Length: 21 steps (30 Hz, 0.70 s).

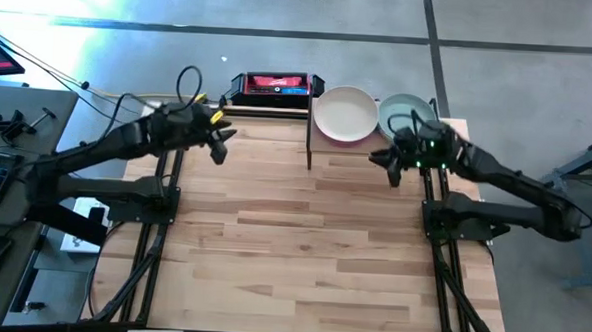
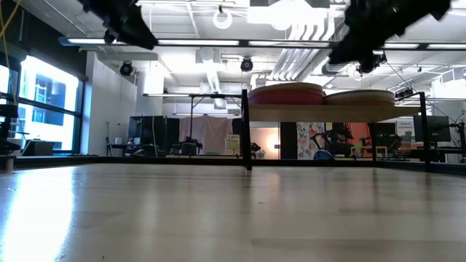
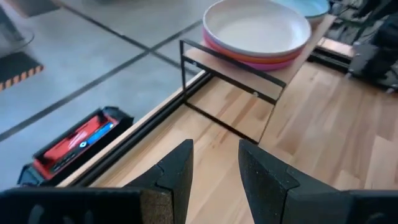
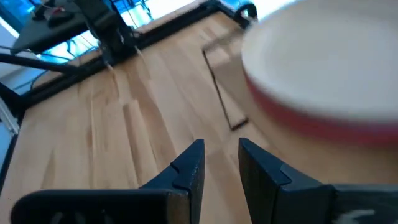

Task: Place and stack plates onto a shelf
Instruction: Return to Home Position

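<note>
Plates stacked on the shelf look rigid, smooth and probably breakable; the rims offer the surest hold. Left hand and right hand hover over the worktop, fingers narrowly parted and empty.

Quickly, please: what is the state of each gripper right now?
Left gripper: open, holding nothing, above the table to the left of the shelf.
Right gripper: open, holding nothing, close to the shelf.

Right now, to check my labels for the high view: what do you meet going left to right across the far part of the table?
left gripper → red-and-black box → cream-white plate → pale teal plate. The right gripper overlaps that last plate's span, so it is left out of the order.
</note>
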Available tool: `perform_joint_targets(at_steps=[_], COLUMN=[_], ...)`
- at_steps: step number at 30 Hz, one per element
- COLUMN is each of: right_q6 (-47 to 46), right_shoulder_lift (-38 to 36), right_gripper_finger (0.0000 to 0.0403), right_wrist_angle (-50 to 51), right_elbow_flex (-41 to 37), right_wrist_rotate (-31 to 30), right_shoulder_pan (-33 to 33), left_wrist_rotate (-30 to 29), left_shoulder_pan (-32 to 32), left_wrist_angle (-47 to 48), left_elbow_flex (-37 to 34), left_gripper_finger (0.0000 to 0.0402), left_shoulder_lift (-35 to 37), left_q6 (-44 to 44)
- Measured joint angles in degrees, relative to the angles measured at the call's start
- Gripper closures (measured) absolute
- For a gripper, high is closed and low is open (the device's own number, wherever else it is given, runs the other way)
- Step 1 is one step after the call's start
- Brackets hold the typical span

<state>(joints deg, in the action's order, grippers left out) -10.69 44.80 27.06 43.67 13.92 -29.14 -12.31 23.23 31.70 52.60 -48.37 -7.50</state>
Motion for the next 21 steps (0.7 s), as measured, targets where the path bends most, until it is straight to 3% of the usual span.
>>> perform_joint_targets(at_steps=[4,10,14,21], right_q6=[-5.76,-10.28,-10.83,-16.55], right_shoulder_lift=[-6.10,-11.74,-12.61,-12.66], right_gripper_finger=[0.0325,0.0325,0.0325,0.0325], right_wrist_angle=[-8.63,-30.27,-39.07,-48.14], right_elbow_flex=[-11.50,-25.91,-32.20,-41.06], right_wrist_rotate=[-0.56,-0.50,-1.24,-4.14], right_shoulder_pan=[2.05,5.64,6.98,8.34], left_wrist_rotate=[0.28,3.16,4.74,10.37], left_shoulder_pan=[-0.56,-0.53,-0.53,-0.53], left_wrist_angle=[-6.09,-14.08,-20.06,-22.17], left_elbow_flex=[-7.81,-17.98,-23.85,-33.28], left_gripper_finger=[0.0287,0.0287,0.0287,0.0287], left_shoulder_lift=[5.71,13.29,16.85,20.97], left_q6=[0.14,0.19,0.25,-0.38])
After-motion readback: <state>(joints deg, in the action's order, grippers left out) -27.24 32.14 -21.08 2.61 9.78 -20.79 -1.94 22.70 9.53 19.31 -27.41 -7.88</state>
